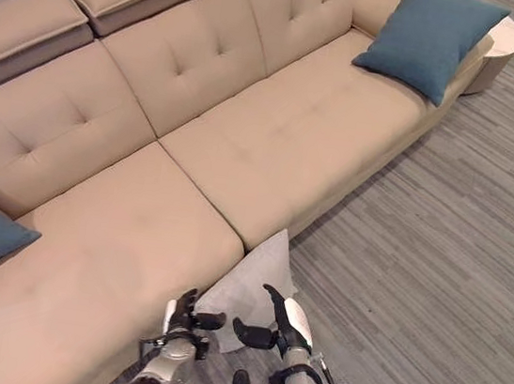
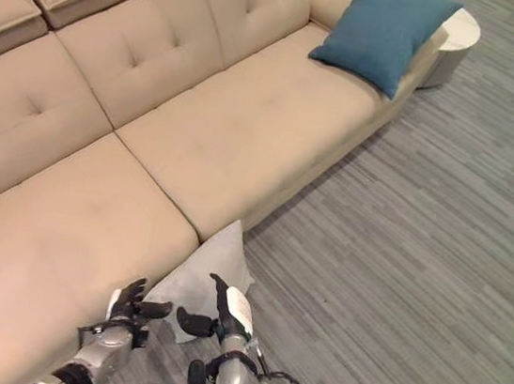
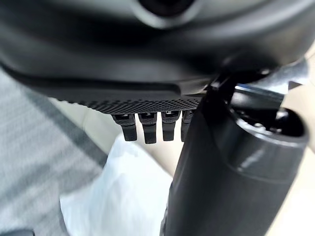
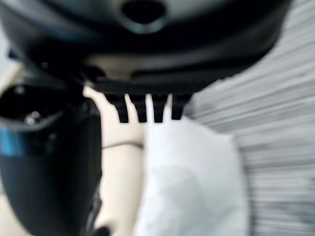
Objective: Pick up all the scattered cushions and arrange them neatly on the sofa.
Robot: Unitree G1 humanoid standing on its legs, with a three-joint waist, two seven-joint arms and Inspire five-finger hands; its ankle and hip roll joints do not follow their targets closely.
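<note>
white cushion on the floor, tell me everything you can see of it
The white cushion is a pale, soft-looking fabric square, plain and slightly rumpled. It stands tilted on the grey striped floor, one corner pointing up, leaning against the front of the beige sofa near the seam between two seat sections. The left hand and right hand hover just in front of it, fingers relaxed and open on either side of its lower part; neither grips it, and contact cannot be confirmed.

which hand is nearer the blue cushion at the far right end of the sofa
Right. The right hand hovers open over the white cushion on the floor, on the side toward that blue cushion. The left hand, also open, sits further away beside the sofa front.
</note>
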